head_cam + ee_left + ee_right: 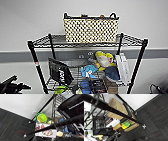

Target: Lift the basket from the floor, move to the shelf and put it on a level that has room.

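The basket (90, 30) stands upright on the top level (130, 40) of the shelf (34, 58), likely chosen because toys (105, 60) crowd the tier below; whether either claw is apart or together I cannot tell.

Shelf (87, 41) lower tiers cut off
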Controlling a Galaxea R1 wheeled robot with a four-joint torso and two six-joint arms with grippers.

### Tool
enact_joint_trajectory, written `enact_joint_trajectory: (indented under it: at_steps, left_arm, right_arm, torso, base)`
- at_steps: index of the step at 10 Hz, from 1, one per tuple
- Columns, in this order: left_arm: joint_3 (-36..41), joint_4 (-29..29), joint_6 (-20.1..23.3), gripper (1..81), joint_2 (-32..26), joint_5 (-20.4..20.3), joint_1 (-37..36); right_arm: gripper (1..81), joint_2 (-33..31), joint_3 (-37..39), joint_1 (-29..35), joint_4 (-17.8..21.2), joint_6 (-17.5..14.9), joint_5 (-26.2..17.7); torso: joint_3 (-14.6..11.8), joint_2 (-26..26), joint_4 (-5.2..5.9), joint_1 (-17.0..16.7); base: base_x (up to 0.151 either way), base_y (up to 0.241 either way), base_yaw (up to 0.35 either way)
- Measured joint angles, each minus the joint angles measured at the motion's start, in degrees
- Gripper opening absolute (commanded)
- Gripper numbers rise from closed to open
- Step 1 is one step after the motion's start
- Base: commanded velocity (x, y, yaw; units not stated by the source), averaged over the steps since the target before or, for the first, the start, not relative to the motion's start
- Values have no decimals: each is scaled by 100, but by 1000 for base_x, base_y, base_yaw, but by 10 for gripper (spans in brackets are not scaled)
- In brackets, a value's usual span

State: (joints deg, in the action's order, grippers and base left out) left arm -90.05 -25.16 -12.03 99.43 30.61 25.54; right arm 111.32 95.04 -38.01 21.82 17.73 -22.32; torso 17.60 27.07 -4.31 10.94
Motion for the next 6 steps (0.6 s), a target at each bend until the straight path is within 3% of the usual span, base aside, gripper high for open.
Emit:
enact_joint_trajectory:
  at_steps: [3,6]
  left_arm:
    - [-112,2,143,811,477,-558,944]
    - [-250,2,322,811,898,-1122,1801]
  right_arm:
    - [811,965,785,-870,2,-343,364]
    - [811,1547,1403,-1467,2,-701,599]
  torso:
    - [0,0,0,0]
    - [0,0,0,0]
  base:
    - [0,0,0]
    - [0,0,0]
